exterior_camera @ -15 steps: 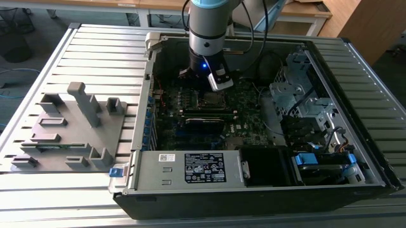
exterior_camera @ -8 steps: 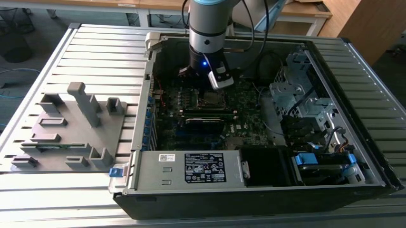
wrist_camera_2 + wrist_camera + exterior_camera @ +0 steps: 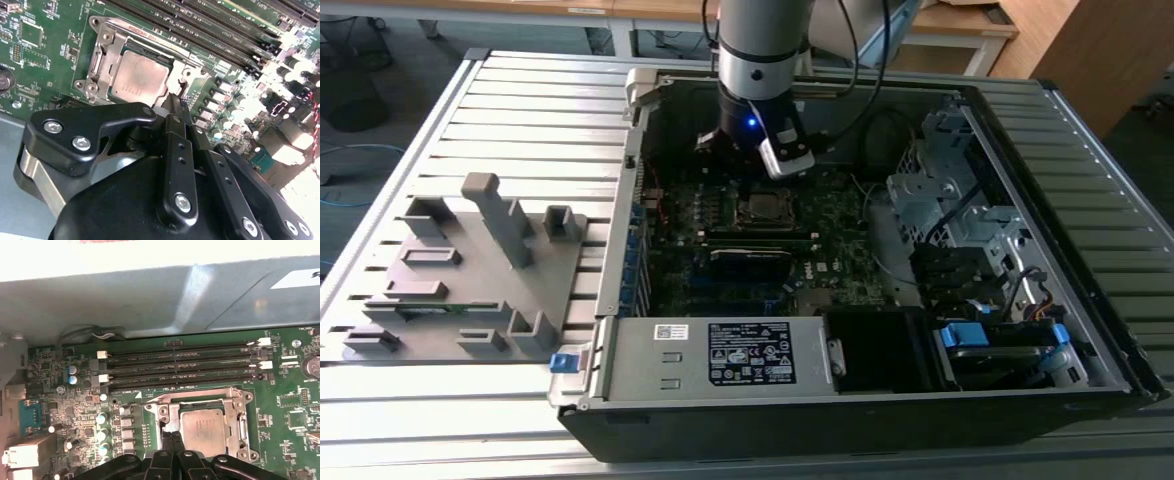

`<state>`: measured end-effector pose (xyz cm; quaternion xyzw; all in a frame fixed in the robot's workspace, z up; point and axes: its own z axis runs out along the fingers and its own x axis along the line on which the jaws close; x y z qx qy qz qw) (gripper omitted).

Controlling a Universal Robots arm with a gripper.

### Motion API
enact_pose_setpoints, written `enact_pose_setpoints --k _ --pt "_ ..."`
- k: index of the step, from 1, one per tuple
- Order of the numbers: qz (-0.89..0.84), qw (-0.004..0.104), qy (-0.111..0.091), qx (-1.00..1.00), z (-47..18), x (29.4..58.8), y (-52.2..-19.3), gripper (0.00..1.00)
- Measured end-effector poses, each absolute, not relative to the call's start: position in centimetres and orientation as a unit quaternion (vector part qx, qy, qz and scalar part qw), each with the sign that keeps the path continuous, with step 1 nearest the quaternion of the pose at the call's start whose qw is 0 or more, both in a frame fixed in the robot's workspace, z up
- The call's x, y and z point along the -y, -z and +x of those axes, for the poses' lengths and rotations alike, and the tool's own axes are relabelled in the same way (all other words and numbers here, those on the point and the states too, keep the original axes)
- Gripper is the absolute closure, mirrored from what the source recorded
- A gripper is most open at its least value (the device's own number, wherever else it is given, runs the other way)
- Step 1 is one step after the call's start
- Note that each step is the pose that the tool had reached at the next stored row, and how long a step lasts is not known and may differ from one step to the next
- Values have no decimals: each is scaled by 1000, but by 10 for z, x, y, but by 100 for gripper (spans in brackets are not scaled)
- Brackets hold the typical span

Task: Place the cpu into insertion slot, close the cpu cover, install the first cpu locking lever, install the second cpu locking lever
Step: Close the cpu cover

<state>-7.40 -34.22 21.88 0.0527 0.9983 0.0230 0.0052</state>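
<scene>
The cpu (image 3: 137, 80) lies flat in the insertion slot (image 3: 767, 208) on the green motherboard, its dull silver face up. The cpu cover (image 3: 104, 47) lies down around it as a silvery frame, also seen as the cpu cover (image 3: 200, 399) in the first wrist view. My gripper (image 3: 174, 101) is shut with nothing between its fingers. Its tips sit at the socket's edge beside the cpu (image 3: 202, 430), and in the first wrist view the gripper (image 3: 172, 436) stands just off the cover's side. I cannot tell whether the tips touch the metal. The arm (image 3: 754, 90) hangs over the open case.
Long black memory slots (image 3: 185, 367) run beside the socket. Capacitors (image 3: 102, 417) stand near it. The case wall (image 3: 150, 295) rises behind the board. A power supply (image 3: 747, 355) and drive bays (image 3: 961, 210) crowd the case. A grey fixture (image 3: 467, 270) lies on the exterior view's left.
</scene>
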Motion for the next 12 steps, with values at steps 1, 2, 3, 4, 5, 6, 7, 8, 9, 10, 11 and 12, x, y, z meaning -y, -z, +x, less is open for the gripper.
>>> enact_pose_setpoints --k 1,2,3,4,5,6,7,8,9,10,11,12 --pt "53 5 -23 -998 -74 342 -219 90" --pt "53 5 -23 -998 -73 342 -219 90" --pt "53 5 -23 -998 -72 342 -219 90" --pt "53 5 -23 -998 -70 342 -219 90" --pt "53 5 -23 -998 -67 342 -219 90" --pt "53 5 -23 -998 -65 342 -219 90" --pt "53 5 -23 -998 -62 342 -219 90" --pt "53 4 -23 -998 -60 342 -219 90" --pt "53 4 -23 -998 -57 342 -219 90" --pt "53 4 -23 -998 -54 342 -219 90" --pt "53 4 -23 -998 -52 342 -219 90" --pt "53 4 -23 -998 -50 342 -219 90"
